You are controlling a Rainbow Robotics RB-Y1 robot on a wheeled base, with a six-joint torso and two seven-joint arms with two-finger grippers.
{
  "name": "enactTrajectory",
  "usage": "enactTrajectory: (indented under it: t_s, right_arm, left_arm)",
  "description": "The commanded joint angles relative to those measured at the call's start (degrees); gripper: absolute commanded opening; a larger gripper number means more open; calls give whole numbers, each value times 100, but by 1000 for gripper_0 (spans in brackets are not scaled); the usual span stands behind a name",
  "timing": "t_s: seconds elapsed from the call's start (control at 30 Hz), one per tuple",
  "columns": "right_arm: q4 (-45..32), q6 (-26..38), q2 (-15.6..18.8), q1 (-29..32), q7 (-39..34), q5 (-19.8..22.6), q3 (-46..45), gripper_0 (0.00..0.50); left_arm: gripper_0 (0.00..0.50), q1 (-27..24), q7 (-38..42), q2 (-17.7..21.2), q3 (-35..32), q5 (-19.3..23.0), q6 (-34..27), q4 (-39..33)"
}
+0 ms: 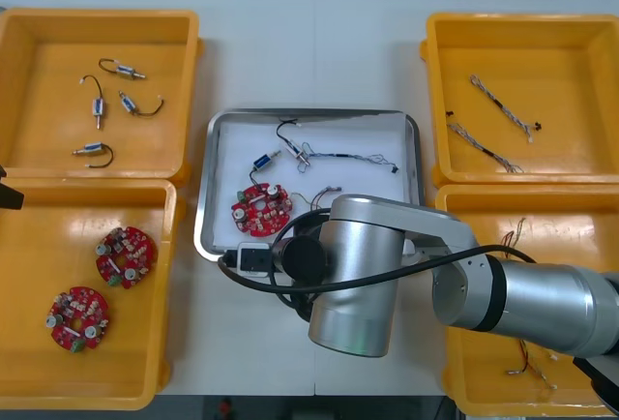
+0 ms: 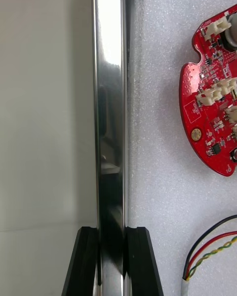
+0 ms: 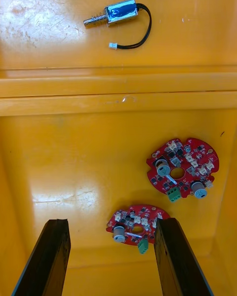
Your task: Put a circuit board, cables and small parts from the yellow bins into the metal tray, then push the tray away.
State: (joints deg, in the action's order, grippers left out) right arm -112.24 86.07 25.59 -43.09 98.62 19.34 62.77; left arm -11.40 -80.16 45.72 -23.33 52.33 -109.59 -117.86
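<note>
At the rim of the metal tray [image 2: 109,103], the right gripper [image 2: 111,229] is clamped on the shiny edge. One black finger stands outside over the worktop [image 2: 44,128], the other inside on the white lining. Near the inner finger lie a red-and-yellow cable [image 2: 212,246] and, farther along, a round red circuit board [image 2: 212,103]; its white print is too small to read. The left gripper [image 3: 111,222] hangs with fingers spread over a yellow bin [image 3: 74,153] holding two red boards [image 3: 182,172].
</note>
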Motion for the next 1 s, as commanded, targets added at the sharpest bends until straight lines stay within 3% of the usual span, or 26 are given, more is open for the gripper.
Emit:
enactTrajectory:
  t_s: [0.03, 0.67, 1.0]
  right_arm:
    - [-61, -55, 192, -428, 35, -106, 77, 0]
    - [-53, -64, 192, -877, 79, -510, 77, 0]
    - [413, -284, 95, -1184, 87, -545, 77, 0]
  left_arm:
    - [500, 112, -123, 201, -146, 49, -41, -167]
    - [500, 112, -123, 201, -146, 49, -41, -167]
    - [500, 112, -123, 201, -146, 49, -41, -167]
